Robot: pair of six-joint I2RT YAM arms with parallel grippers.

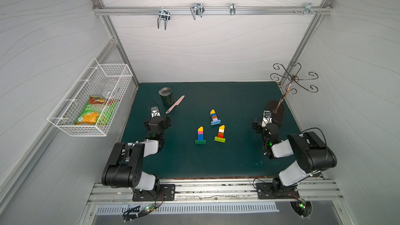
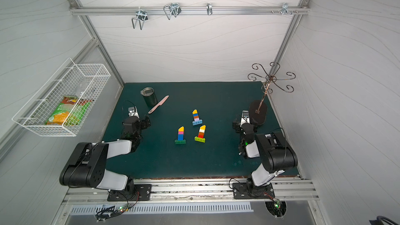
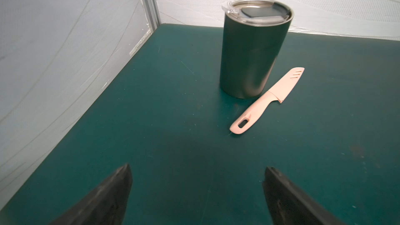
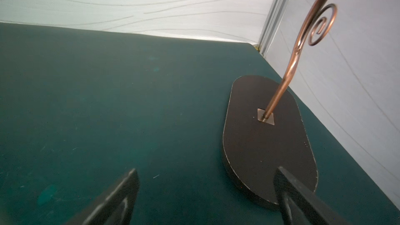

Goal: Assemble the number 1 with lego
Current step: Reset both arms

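Three lego columns sit mid-mat in both top views, each capped with a yellow piece. One has a light blue base [image 1: 215, 117] [image 2: 197, 118], one a green base [image 1: 200, 135] [image 2: 180, 135], one a lime base [image 1: 220, 134] [image 2: 200, 134]. My left gripper [image 1: 157, 121] [image 3: 198, 166] hovers at the mat's left, well clear of the lego, open with bare mat between its fingers. My right gripper [image 1: 265, 124] [image 4: 206, 168] is at the right, also open and empty, one finger over the rim of a dark stand base. No lego shows in either wrist view.
A dark tumbler [image 1: 166, 96] [image 3: 253, 50] and a pink knife [image 1: 175, 104] [image 3: 268, 100] lie ahead of the left gripper. A copper hook stand on an oval base [image 1: 275, 112] [image 4: 266, 139] stands far right. A wire basket [image 1: 91, 100] hangs on the left wall.
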